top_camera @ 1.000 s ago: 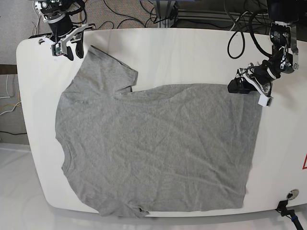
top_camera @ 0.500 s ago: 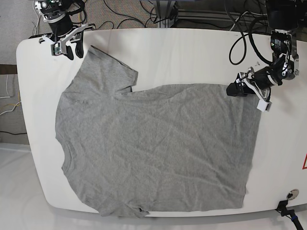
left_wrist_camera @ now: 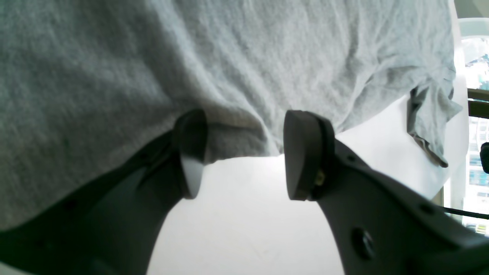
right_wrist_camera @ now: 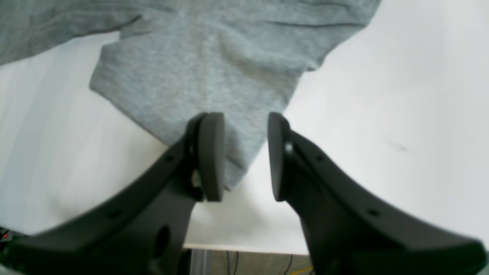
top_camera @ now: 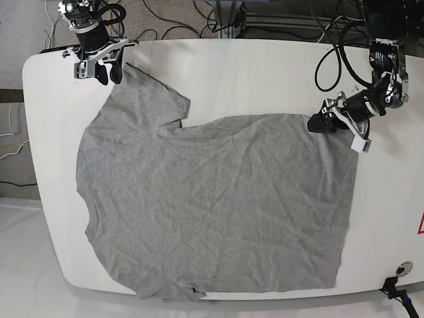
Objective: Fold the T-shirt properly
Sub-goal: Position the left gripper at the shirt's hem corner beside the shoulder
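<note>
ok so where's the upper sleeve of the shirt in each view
Base view: the sleeve lies upper left on the table, its tip by the right pincer.
Right wrist view: it fills the upper middle, its tip between the open fingers.
Left wrist view: far right, small, beyond the left pincer at the shirt's hem.
Shared landmark: the notch where sleeve meets body.

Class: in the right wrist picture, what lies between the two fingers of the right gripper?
In the right wrist view, the T-shirt's sleeve corner lies between the open right gripper's fingers, with bare white table beside it.
</note>
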